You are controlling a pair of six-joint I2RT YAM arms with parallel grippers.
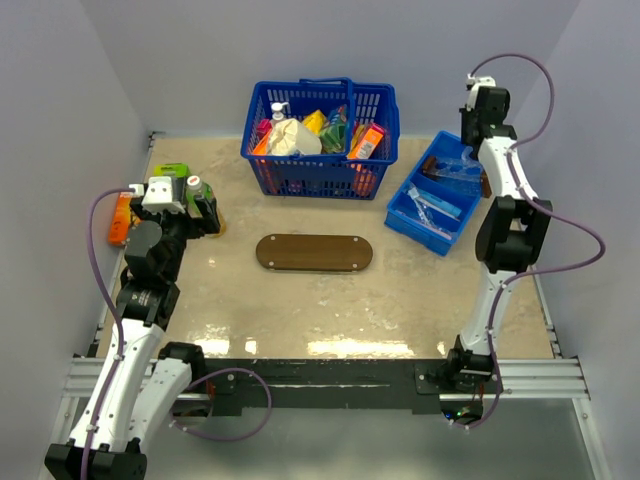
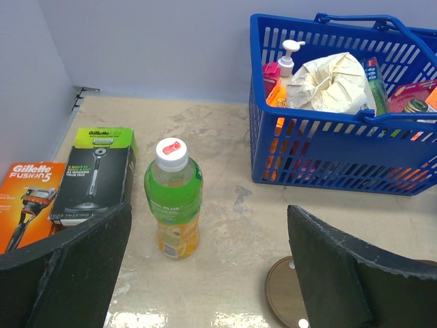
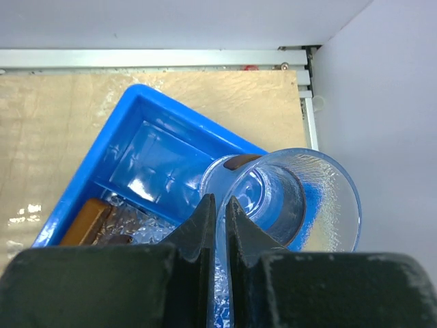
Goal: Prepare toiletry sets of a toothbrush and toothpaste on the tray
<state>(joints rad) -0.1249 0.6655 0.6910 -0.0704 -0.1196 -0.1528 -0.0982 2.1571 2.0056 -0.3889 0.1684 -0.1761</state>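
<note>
The dark brown oval tray [image 1: 314, 252] lies flat at the table's middle; its rounded end [image 2: 287, 294] shows in the left wrist view. My right gripper [image 3: 220, 199] is shut on the rim of a clear glass cup [image 3: 328, 198], held tilted over the blue bin [image 3: 102, 178]. From above, that gripper [image 1: 470, 140] hangs over the bin's far end. Pale blue wrapped toiletry items [image 1: 433, 208] lie in the bin [image 1: 400, 215]. The toothbrush lies in the near part of the bin. My left gripper [image 2: 208, 208] is open and empty at the left [image 1: 205, 210].
A blue basket [image 1: 320, 170] full of goods stands behind the tray. A green-and-orange bottle [image 2: 173, 198] stands ahead of my left gripper, with a black razor box [image 2: 95, 174] and an orange razor box [image 2: 27, 198] to its left. Brown wrapped items [image 3: 85, 222] lie in the bin.
</note>
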